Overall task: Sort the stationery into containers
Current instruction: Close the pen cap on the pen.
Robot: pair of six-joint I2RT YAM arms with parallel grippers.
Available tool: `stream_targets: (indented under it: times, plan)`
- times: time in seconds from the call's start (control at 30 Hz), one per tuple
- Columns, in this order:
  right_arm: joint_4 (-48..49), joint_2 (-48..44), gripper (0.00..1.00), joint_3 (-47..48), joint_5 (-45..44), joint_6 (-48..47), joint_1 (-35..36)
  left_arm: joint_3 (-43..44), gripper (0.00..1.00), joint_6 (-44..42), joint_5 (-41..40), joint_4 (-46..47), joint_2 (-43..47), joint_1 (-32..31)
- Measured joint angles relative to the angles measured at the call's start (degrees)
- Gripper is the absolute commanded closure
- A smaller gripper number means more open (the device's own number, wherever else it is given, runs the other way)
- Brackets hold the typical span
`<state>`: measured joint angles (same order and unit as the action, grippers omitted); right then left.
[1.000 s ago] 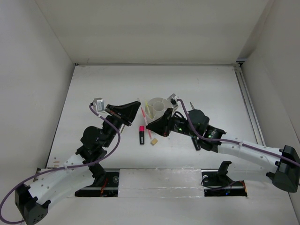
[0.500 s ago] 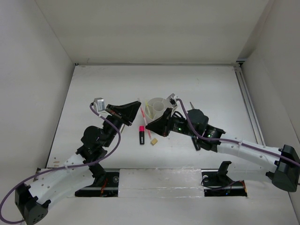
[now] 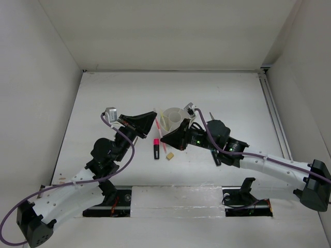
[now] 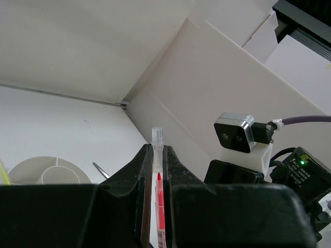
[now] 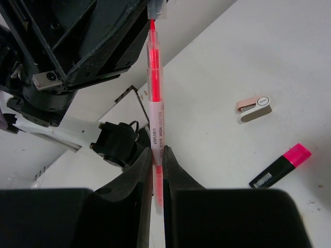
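The thin pink pen [image 3: 158,127] hangs between both grippers above the table, left of the round white organizer [image 3: 176,117]. My left gripper [image 3: 153,115] is shut on its clear cap end [image 4: 158,140]. My right gripper [image 3: 165,138] is shut on its other end [image 5: 155,111]. In the right wrist view my right gripper [image 5: 158,155] grips the barrel, and the left gripper's fingers [image 5: 124,31] hold the top. A pink-capped black marker [image 3: 155,148] and a tan eraser [image 3: 169,156] lie on the table below. A yellow pen [image 3: 161,121] stands in the organizer.
The marker [image 5: 282,165] and the eraser [image 5: 254,108] lie right of the held pen in the right wrist view. The organizer's rim [image 4: 31,166] shows low left in the left wrist view. A metal scissors tip [image 3: 211,115] pokes out behind the right arm. White walls enclose the table.
My left gripper has shifted slightly to the right with the pen's cap end. My right gripper has stayed almost in place.
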<state>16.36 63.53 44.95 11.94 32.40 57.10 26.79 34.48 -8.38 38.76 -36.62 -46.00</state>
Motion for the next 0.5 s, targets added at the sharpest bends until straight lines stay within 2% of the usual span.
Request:
stream_targets:
  times: [0.5]
  plan:
    - [-0.9, -0.42, 1.0, 0.44, -2.75, -0.26, 0.0, 0.0, 1.0, -0.85, 1.27, -0.22, 0.76, -0.02]
